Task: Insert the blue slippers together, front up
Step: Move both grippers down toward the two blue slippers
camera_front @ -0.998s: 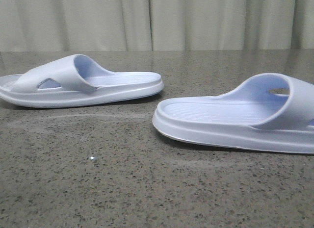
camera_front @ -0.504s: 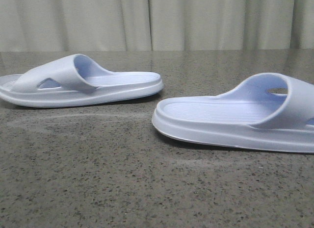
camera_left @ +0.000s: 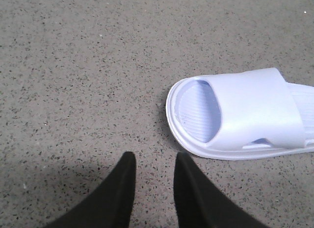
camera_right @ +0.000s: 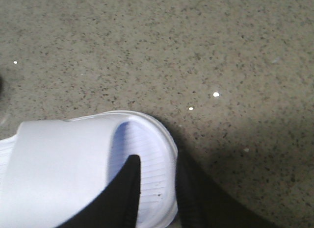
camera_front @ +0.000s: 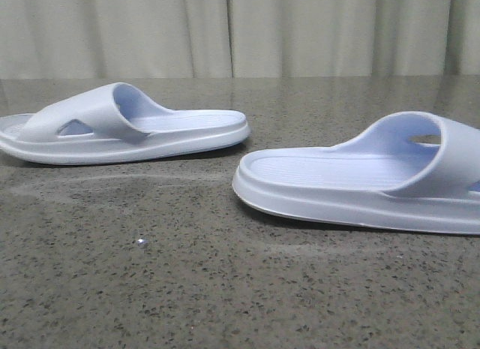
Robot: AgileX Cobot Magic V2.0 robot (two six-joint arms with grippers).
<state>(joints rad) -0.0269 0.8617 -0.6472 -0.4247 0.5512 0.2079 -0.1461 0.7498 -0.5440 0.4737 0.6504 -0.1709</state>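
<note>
Two pale lavender-blue slippers lie sole-down on the speckled stone table. The left slipper (camera_front: 127,127) is at the back left and the right slipper (camera_front: 360,176) is nearer, at the right, with its toe end cut off by the frame. No gripper shows in the front view. In the left wrist view my left gripper (camera_left: 154,159) is open and empty over bare table, just short of the left slipper's toe (camera_left: 255,110). In the right wrist view my right gripper (camera_right: 158,162) is open astride the right slipper's toe rim (camera_right: 64,164), one finger over the ribbed footbed and the other outside the rim.
The grey speckled table (camera_front: 225,289) stretches in front of and between the slippers. A pale pleated curtain (camera_front: 240,34) hangs behind the table's far edge.
</note>
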